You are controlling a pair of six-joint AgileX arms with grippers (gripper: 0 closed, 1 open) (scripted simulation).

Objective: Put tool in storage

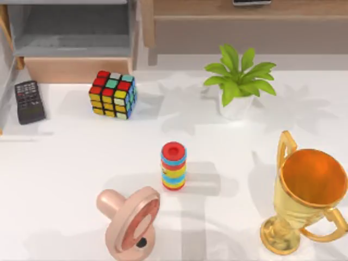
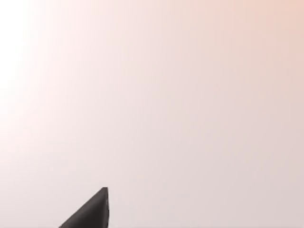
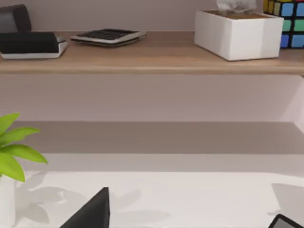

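Observation:
The storage is an open drawer (image 1: 76, 68) at the table's back left, with a grey inside and a light tan front panel. The tool is out of view. A dark part of my left gripper (image 2: 92, 213) shows against a blank pale pink surface in the left wrist view. A dark part of my right gripper (image 3: 92, 211) hangs over the white table, facing the long wooden shelf (image 3: 152, 61).
A colour cube (image 1: 113, 94), black remote (image 1: 28, 101), potted plant (image 1: 237, 81), striped ring stack (image 1: 173, 166), pink round object (image 1: 130, 223) and gold trophy (image 1: 307, 198) stand on the table. The shelf holds a tissue box (image 3: 237, 33) and calculator (image 3: 107, 36).

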